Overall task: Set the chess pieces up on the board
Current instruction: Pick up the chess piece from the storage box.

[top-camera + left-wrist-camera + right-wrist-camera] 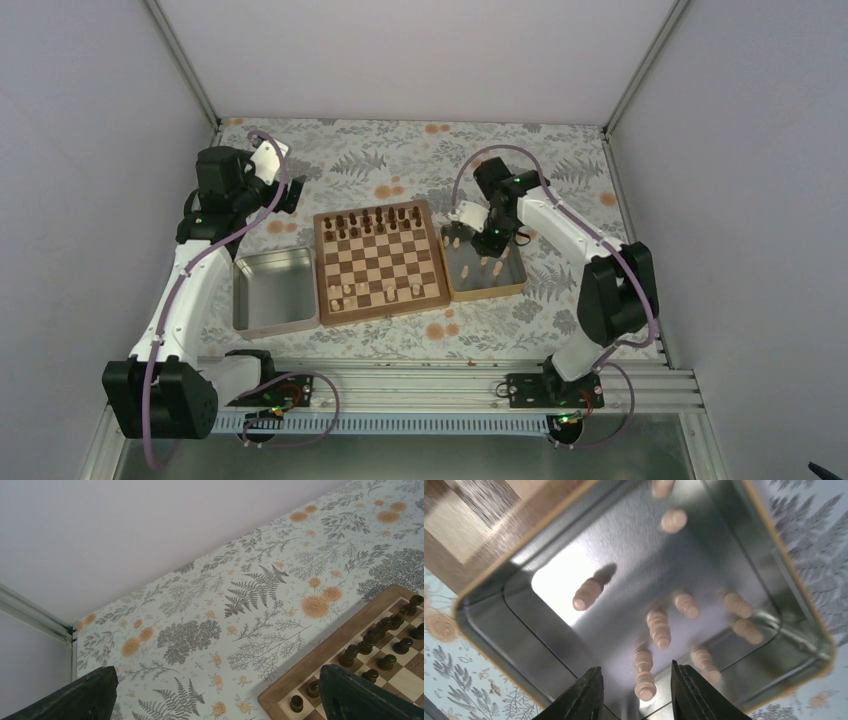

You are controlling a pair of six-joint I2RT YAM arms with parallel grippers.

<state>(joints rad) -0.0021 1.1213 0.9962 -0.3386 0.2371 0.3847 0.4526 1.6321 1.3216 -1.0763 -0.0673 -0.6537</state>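
Observation:
The board lies in the middle, with dark pieces on its far rows and a few pale chess pieces on its near rows. Several more pale chess pieces stand in the wooden-rimmed metal tray right of the board. My right gripper hangs open just above that tray. One pale piece stands between its fingertips, with a gap on each side. My left gripper is open wide over the tablecloth beyond the board's far left corner, and it holds nothing.
A shiny metal tray with nothing in it sits against the board's left side. Rows of dark pieces stand near the left gripper's right finger. Grey walls close in the flowered tablecloth on three sides.

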